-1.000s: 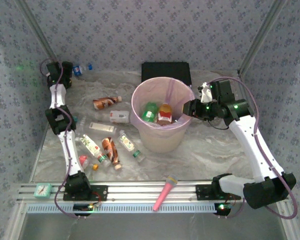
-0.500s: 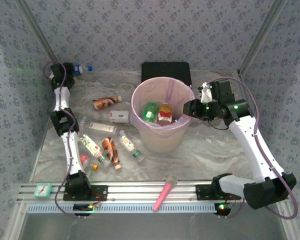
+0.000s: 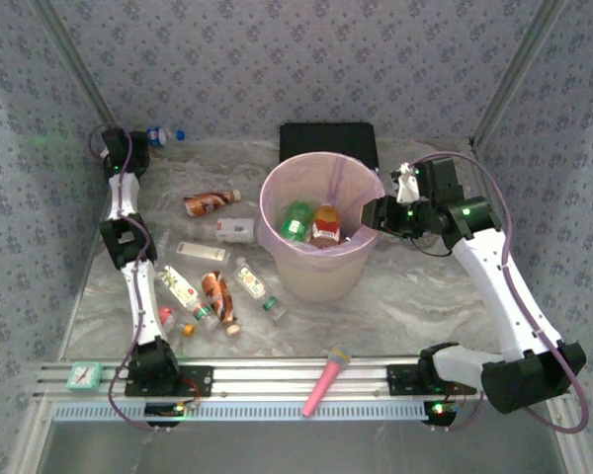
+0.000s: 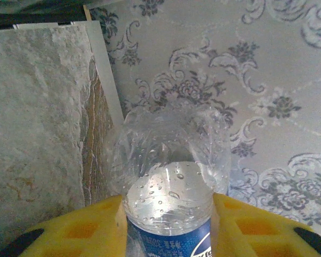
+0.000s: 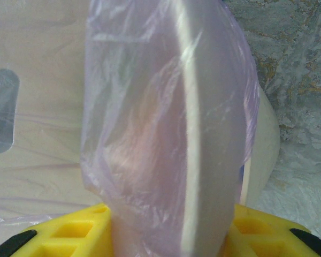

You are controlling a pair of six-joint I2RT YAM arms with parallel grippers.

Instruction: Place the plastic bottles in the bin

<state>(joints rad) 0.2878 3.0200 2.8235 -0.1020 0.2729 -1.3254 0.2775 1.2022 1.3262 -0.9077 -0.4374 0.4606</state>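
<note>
Two bottles in one bin, one clear bottle in left claw

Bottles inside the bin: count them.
2. A green bottle lies left in the bin; an orange-brown bottle with a red label sits beside it. Others may be hidden beneath.

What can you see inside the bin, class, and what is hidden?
A pink bag lines the bin. In it lie a green bottle and a brown bottle with a red label. Anything beneath them, and the bin's floor, is covered.
</note>
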